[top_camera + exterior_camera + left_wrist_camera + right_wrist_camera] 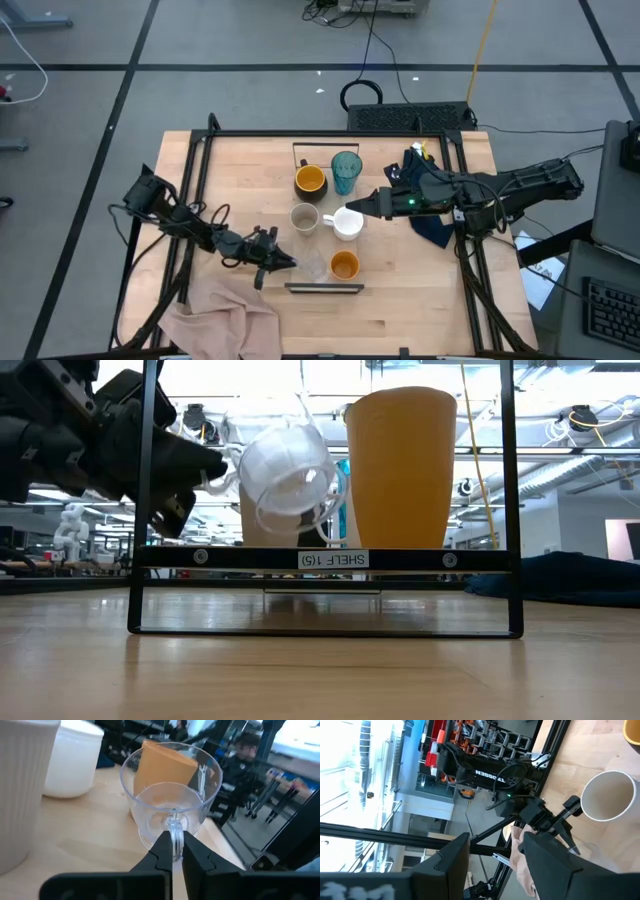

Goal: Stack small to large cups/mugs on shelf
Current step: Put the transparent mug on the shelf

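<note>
Right now the tiny clear glass (172, 815) is hanging tilted in the left end effector (173, 856), whose fingers are pinching together on its small handle. In the low view the glass (287, 478) is sitting lifted above the shelf (330, 559), just beside the small orange cup (400, 465), which is standing upright on that shelf. From above, the glass (312, 263) is showing faintly next to the orange cup (344, 265), with the left end effector (285, 261) reaching in on the side away from it.

Farther from the orange cup, the beige cup (304, 217) and the white handled mug (347, 222) are standing side by side on the shelf (240, 170). Beyond those two, the dark mug with orange-yellow inside (310, 180) and the tall translucent teal tumbler (346, 171) are standing together.

The right end effector (362, 206) is hovering just beside the white mug, on the far side from the beige cup, with its fingers standing apart and nothing between them. A pinkish cloth (225, 315) is lying crumpled at the bench edge, well apart from the orange cup.
</note>
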`<state>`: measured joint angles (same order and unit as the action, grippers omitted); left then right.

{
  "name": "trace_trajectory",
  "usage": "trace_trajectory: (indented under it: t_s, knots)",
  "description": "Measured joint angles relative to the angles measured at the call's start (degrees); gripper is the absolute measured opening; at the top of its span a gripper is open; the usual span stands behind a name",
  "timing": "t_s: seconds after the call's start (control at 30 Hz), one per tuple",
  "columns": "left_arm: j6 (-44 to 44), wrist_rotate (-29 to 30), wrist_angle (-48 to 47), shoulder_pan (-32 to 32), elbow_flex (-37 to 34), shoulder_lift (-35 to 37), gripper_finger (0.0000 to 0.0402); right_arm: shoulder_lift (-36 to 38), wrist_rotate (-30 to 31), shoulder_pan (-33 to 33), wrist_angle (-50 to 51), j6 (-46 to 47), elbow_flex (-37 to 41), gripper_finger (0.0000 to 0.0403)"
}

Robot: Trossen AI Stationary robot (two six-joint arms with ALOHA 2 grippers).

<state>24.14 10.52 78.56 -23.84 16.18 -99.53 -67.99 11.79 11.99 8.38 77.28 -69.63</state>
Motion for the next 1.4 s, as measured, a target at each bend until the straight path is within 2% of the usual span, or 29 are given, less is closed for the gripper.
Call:
trace_trajectory:
  t_s: [0.27,0.37,0.53,0.73,0.87,1.03,1.27,1.4]
  knots:
    - [-0.47,0.04,-13.57,0.4,0.01,7.35,0.0032,0.02,-0.02,0.07,0.07,-0.6,0.0,0.0176]
    - [-0.94,0.04,-17.56,0.55,0.01,9.94,0.0027,0.02,-0.04,0.07,0.05,-1.29,0.0,0.0176]
    - [-1.1,0.57,-22.24,0.55,0.0,13.47,0.0014,0.02,-0.04,0.13,0.05,-1.51,0.0,0.0176]
    - [-0.9,1.35,-27.4,0.55,0.01,18.26,0.0038,0.07,-0.07,0.71,-0.41,-1.47,1.19,0.0176]
    - [-0.88,1.33,-33.08,0.55,0.0,20.46,0.0029,0.04,-0.09,1.58,-1.21,0.66,2.93,0.0176]
    - [-0.87,0.8,-34.57,0.55,0.01,21.35,0.0015,0.04,-0.07,1.79,-8.72,1.0,6.02,0.0176]
    - [-1.17,-0.1,-35.19,0.55,1.4,22.48,0.0057,0.03,-0.04,1.79,-14.11,1.45,8.26,0.0176]
    - [-1.64,-1.18,-36.08,0.57,2.19,22.43,0.0058,0.02,-0.02,1.79,-14.4,1.46,8.31,0.0176]
